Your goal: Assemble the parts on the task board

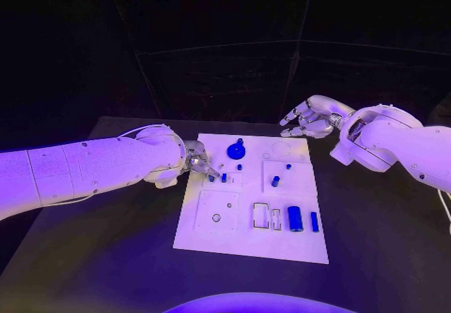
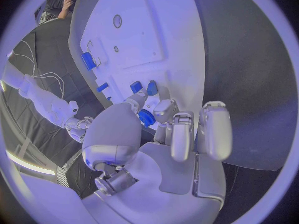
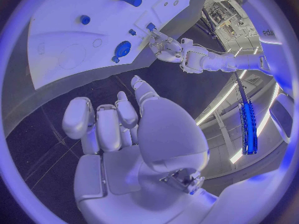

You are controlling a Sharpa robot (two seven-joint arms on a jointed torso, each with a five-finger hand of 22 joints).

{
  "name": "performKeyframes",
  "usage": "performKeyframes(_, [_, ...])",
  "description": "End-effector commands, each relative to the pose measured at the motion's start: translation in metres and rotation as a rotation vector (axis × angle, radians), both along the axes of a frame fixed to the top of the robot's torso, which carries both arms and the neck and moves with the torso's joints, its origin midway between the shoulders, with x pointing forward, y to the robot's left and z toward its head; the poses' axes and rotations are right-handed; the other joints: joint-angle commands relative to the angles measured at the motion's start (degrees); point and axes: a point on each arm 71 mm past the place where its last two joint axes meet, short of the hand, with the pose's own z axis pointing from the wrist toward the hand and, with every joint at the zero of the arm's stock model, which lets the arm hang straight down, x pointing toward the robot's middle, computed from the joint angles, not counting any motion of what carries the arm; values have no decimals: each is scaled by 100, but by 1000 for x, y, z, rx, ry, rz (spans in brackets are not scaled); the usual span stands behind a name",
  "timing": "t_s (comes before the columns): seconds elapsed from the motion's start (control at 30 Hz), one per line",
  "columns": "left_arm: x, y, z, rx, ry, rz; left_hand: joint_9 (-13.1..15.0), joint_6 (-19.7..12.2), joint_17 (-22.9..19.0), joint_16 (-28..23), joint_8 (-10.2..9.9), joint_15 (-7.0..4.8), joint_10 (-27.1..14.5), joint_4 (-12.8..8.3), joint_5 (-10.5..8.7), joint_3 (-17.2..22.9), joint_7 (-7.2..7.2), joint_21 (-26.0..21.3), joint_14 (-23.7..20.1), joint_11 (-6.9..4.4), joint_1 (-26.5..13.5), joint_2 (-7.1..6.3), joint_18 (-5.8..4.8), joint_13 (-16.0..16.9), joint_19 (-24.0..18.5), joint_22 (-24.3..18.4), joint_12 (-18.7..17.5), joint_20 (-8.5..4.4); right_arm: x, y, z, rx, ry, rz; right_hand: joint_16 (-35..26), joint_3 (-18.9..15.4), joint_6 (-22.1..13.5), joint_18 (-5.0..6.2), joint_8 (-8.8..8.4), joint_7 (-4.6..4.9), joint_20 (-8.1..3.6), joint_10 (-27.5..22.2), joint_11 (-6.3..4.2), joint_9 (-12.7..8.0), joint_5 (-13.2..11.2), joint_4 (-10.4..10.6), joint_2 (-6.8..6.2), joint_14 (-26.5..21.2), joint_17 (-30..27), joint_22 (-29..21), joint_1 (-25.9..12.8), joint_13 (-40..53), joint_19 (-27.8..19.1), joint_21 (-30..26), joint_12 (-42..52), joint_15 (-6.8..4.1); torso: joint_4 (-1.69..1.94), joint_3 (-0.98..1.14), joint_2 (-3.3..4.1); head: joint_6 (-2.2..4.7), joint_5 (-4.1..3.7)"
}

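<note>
The white task board (image 1: 214, 202) lies mid-table. My left hand (image 1: 197, 162) rests at its left edge; in the left wrist view the thumb and a finger are just above the board (image 2: 143, 40), next to two short blue pegs (image 2: 136, 86). A round blue knob (image 1: 236, 150) sits near the far edge. A thick blue cylinder (image 1: 295, 218) and a thin blue bar (image 1: 314, 222) lie at the near right. My right hand (image 1: 310, 117) hovers beyond the far right corner with fingers loosely apart and nothing in it (image 3: 118, 119).
Other small blue pegs (image 1: 276, 181) stand mid-board, and two rectangular slots (image 1: 261, 215) lie beside the cylinder. A round hole (image 1: 216, 218) marks the near left panel. Bare black table (image 1: 103, 248) surrounds the board on all sides.
</note>
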Motion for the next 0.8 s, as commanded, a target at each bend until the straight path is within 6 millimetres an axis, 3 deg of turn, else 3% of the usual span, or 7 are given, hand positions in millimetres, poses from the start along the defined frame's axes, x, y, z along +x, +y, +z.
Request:
performKeyframes(0.03, [0, 0, 3, -32, -24, 12, -4, 16, 1510, 18, 37, -35, 39, 8, 23, -46, 8, 29, 595, 11, -66, 1, -47, 9, 87, 171, 31, -41, 0, 1, 2, 2, -6, 5, -29, -38, -20, 69, 39, -2, 16, -46, 2, -7, -27, -3, 22, 109, -5, -6, -20, -6, -43, -21, -22, -40, -2, 0, 3, 3, 3])
performKeyframes(0.43, [-2, 7, 8, -128, -48, 44, -21, -53, 1510, 18, 4, -32, -43, 71, 25, -232, 24, -35, 595, 22, -67, -45, -30, -116, 59, 94, -56, -42, 1, 1, 1, 1, -7, 4, -29, -38, -20, 69, 39, -2, 16, -46, 2, -7, -27, -3, 22, 109, -5, -6, -20, -6, -43, -21, -22, -40, -4, 2, 0, 12, 1])
performKeyframes(0.63, [0, 9, 14, -224, -89, 55, -142, -320, 1510, 18, -207, 40, -542, 83, 32, -487, 142, -348, 595, 123, 136, -44, 48, -842, -95, -274, -607, 9, 1, 1, 1, 1, -7, 4, -29, -38, -20, 69, 39, -2, 16, -46, 2, -7, -27, -3, 22, 109, -5, -6, -20, -6, -43, -21, -22, -40, 0, 4, -1, 23, -8])
performKeyframes(0.7, [2, 7, 16, -257, -114, 42, -240, -520, 1448, -34, -367, 97, -1022, 18, 41, -533, 241, -840, 570, 219, 326, -29, 158, -1466, -351, -847, -1112, 70, 1, 1, 1, 1, -7, 3, -29, -38, -20, 69, 39, -2, 16, -46, 2, -7, -27, -3, 22, 109, -5, -6, -20, -6, -43, -21, -22, -40, 2, 5, 0, 27, -15])
performKeyframes(0.73, [3, 5, 18, -278, -132, 27, -295, -678, 1112, -317, -472, 140, -1363, -72, 42, -539, 304, -1314, 436, 270, 480, -69, 268, -1846, -608, -1392, -1443, 95, 1, 1, 1, 1, -7, 3, -29, -38, -20, 69, 39, -2, 16, -46, 2, -7, -27, -3, 22, 109, -5, -6, -20, -6, -43, -21, -22, -40, 2, 6, 0, 28, -18])
performKeyframes(0.77, [4, 2, 20, -301, -151, 8, -358, -816, 773, -629, -574, 203, -1581, -129, 42, -530, 392, -1799, 269, 350, 626, -34, 356, -1911, -890, -1905, -1582, 147, 1, 1, 1, 1, -7, 3, -29, -38, -20, 69, 39, -2, 16, -46, 2, -7, -27, -3, 22, 109, -5, -6, -20, -6, -43, -21, -22, -40, 3, 5, 1, 35, -23])
performKeyframes(0.8, [5, -2, 21, -325, -171, -14, -473, -941, 22, -1389, -712, 363, -1932, -193, 42, -532, 540, -2841, -182, 486, 835, 24, 547, -2049, -1494, -2960, -1826, 226, 1, 1, 1, 1, -7, 3, -29, -38, -20, 69, 39, -2, 16, -46, 2, -7, -27, -3, 22, 109, -5, -6, -20, -6, -43, -21, -22, -40, -1, 5, 1, 44, -25])
